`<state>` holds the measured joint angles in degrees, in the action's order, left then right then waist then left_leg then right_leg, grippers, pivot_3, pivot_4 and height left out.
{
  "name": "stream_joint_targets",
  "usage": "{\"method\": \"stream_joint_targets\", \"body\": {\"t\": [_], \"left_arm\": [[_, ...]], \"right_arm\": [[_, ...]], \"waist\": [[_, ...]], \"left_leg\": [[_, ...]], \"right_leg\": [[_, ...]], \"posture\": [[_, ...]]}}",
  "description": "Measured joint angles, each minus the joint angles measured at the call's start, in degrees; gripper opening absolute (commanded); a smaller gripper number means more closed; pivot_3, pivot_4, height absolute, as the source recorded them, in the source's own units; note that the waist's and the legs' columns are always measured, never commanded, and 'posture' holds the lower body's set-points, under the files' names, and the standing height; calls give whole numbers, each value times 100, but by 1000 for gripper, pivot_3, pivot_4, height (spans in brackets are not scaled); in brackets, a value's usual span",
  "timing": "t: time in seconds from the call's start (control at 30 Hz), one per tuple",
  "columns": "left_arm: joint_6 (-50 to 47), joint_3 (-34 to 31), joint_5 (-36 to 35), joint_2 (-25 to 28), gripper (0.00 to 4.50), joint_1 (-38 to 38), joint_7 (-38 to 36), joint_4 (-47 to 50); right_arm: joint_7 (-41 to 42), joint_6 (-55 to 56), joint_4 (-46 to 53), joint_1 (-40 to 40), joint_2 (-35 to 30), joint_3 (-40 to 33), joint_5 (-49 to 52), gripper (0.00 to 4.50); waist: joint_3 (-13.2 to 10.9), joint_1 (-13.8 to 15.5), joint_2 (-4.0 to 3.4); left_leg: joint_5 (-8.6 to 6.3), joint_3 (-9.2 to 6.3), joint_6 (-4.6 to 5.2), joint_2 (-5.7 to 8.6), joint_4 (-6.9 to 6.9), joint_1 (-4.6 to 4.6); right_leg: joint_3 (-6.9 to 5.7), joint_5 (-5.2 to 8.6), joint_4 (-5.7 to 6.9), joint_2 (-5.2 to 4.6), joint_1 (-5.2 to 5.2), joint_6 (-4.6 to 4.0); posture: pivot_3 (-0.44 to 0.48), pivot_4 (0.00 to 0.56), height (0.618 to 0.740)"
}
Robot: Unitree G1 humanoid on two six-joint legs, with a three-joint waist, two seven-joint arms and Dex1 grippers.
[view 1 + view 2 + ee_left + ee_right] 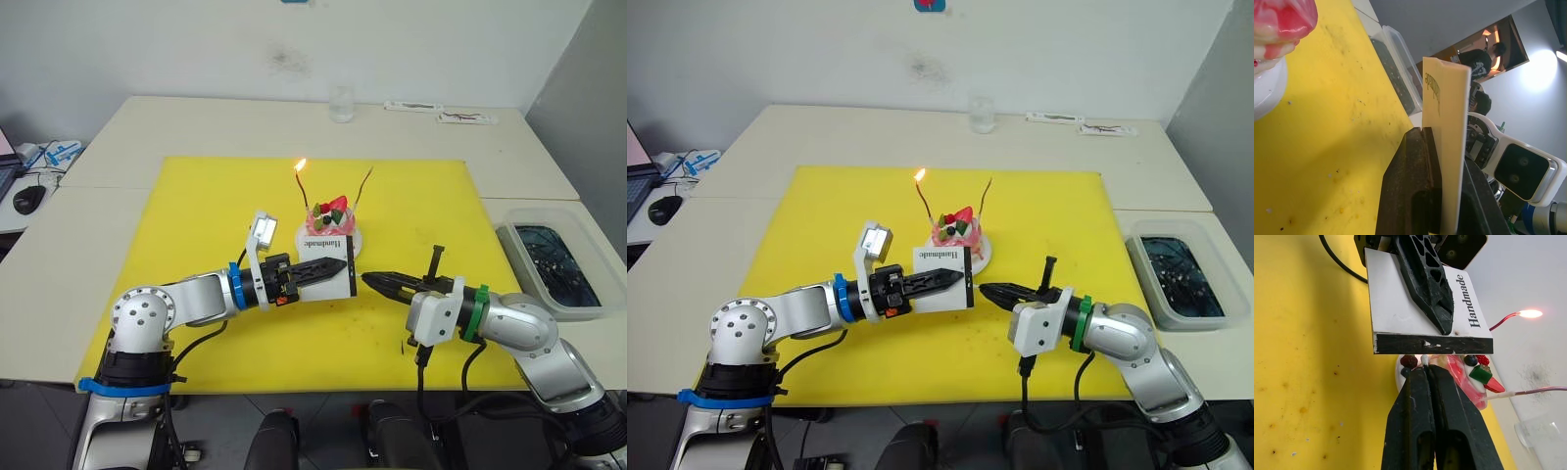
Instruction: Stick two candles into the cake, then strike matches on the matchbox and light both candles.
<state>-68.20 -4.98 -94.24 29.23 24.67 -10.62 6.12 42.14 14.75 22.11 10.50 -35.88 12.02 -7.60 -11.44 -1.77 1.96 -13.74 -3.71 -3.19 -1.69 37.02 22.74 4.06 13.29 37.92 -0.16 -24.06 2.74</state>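
Two thin wavy candles stand in the small round pink-and-white cake (329, 219) on its white plate (359, 238), mid-way across the big yellow mat (196, 225); the reddish candle (303, 186) burns, the golden-brown candle (364, 184) is unlit, and a clear plastic tub (519, 245) holding dark bits sits off the mat's right edge. The left gripper (338, 265) is clamped on the flat white "Handmade" matchbox (323, 262) just in front of the cake. The right gripper (988, 291), fingers pressed together, pinches a tiny white-tipped match (1424, 359) against the box's black strip (1433, 343).
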Motion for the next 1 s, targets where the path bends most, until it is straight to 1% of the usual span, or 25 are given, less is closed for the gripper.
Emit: {"method": "stream_joint_targets", "body": {"t": [0.33,0.77,1.0], "left_arm": [[0,1,37,2,0,-44,-5,-1],[0,4,-12,-28,0,-39,79,0],[-3,5,-81,-27,0,-35,128,-1]], "right_arm": [[-170,81,0,-43,-17,-197,-12,18],[-106,508,-91,-69,1,48,-93,18],[-114,611,-232,-50,10,56,-224,18]], "waist": [[0,1,0],[0,1,0],[0,0,0]], "left_leg": [[0,0,0,0,0,-1],[0,0,0,0,1,-2],[0,0,0,0,1,-2]], "right_leg": [[1,0,1,0,0,-1],[1,0,3,0,1,0],[1,0,3,0,1,-1]], "posture": [[0,150,740],[0,150,740],[0,150,740]]}}
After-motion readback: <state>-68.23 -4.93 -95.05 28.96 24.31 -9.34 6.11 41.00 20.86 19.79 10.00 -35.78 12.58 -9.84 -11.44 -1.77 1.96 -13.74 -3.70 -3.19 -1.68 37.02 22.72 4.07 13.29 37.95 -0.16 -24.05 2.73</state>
